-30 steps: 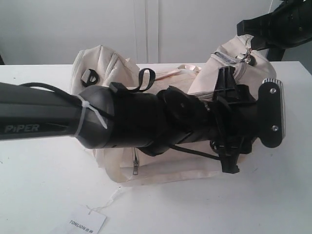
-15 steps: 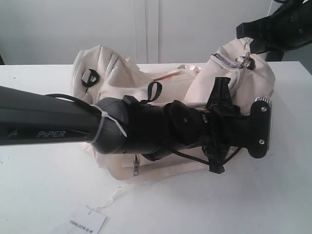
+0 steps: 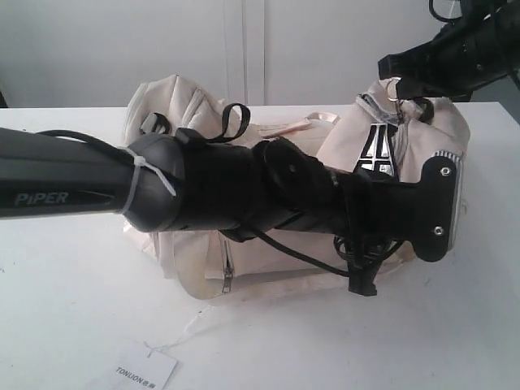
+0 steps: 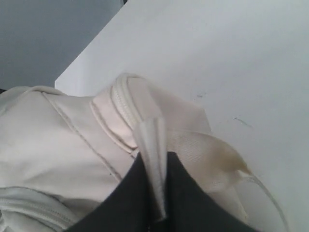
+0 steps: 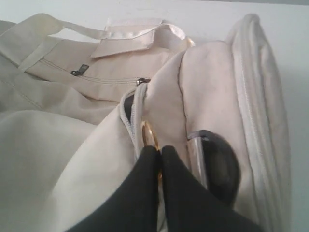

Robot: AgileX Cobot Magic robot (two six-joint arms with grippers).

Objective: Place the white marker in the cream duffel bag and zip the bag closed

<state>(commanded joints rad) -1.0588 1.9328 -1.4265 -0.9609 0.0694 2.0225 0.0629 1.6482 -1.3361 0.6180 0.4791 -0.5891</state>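
Pinching a fold of cream fabric at the bag's end, left gripper (image 4: pixel 155 162) is clamped on it. Cream duffel bag (image 3: pixel 187 106) lies lengthwise away from both grippers. Right gripper (image 5: pixel 159 151), nearer the zipper, is closed on the gold pull (image 5: pixel 147 131); a dark gap (image 5: pixel 128 104) sits just beyond its tips. White marker not visible, possibly inside.

We count one bag (image 3: pixel 172 101), one tag (image 3: pixel 142 374), one table (image 3: pixel 65 309), and two arms: left arm (image 3: pixel 73 183), right arm (image 3: pixel 471 49).
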